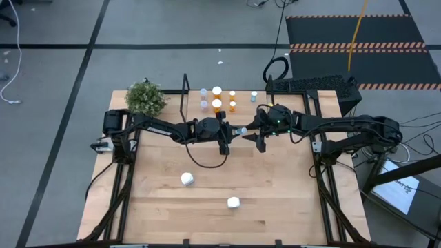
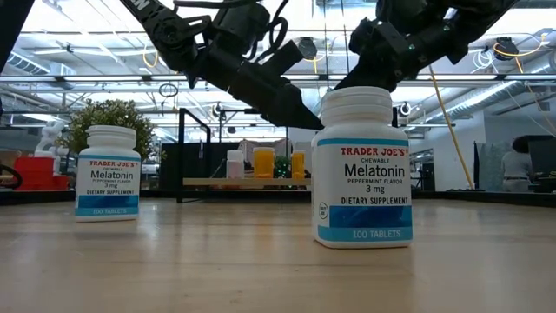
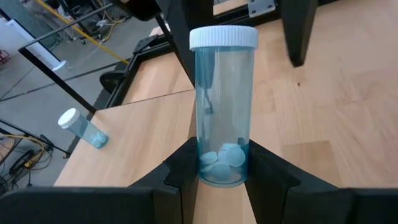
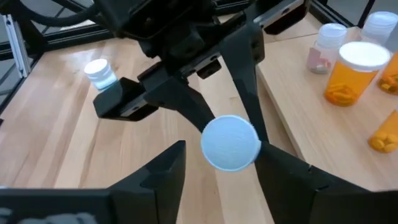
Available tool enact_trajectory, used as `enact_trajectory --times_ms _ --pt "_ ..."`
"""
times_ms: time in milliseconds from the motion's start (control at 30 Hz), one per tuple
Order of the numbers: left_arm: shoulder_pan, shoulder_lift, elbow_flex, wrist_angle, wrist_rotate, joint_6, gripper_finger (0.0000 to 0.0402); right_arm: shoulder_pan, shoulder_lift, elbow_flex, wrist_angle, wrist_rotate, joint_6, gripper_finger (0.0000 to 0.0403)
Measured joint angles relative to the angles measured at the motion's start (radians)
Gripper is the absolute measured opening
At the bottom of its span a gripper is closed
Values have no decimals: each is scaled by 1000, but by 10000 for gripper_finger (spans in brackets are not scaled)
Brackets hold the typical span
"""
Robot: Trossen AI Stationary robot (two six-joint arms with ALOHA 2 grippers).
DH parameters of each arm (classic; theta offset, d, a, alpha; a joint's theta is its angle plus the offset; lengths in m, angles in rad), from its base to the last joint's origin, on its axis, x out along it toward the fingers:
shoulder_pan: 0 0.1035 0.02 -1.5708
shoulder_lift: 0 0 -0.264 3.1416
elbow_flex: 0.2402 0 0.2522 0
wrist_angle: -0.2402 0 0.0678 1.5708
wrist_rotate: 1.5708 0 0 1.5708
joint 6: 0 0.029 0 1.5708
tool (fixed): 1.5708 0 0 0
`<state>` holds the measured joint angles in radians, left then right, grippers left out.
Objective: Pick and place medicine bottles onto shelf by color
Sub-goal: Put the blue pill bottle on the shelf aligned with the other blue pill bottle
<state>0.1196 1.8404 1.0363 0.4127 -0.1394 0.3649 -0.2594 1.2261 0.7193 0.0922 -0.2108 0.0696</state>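
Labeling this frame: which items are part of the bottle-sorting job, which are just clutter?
Job:
left gripper holding the blue bottle
right gripper at its cap
shelf
orange bottles
white Melatonin bottles

Clutter:
potted plant
keyboard

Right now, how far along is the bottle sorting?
Done: several orange and pale bottles stand on the shelf. In hand: the left gripper holds a blue bottle mid-table, with the right gripper open around its cap. Left: two white bottles, one and another, on the table.
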Motion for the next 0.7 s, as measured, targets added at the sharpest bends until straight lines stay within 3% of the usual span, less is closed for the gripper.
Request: enact_trajectory --times_ms 300,467,700 --pt "0 0 0 -15 0 0 113 5 1 6 -10 18 -2 154" --pt "1 0 0 -20 -7 -2 113 8 1 6 -19 104 -3 171" --pt "5 0 0 -20 -5 -12 113 7 1 6 -8 107 -10 191"
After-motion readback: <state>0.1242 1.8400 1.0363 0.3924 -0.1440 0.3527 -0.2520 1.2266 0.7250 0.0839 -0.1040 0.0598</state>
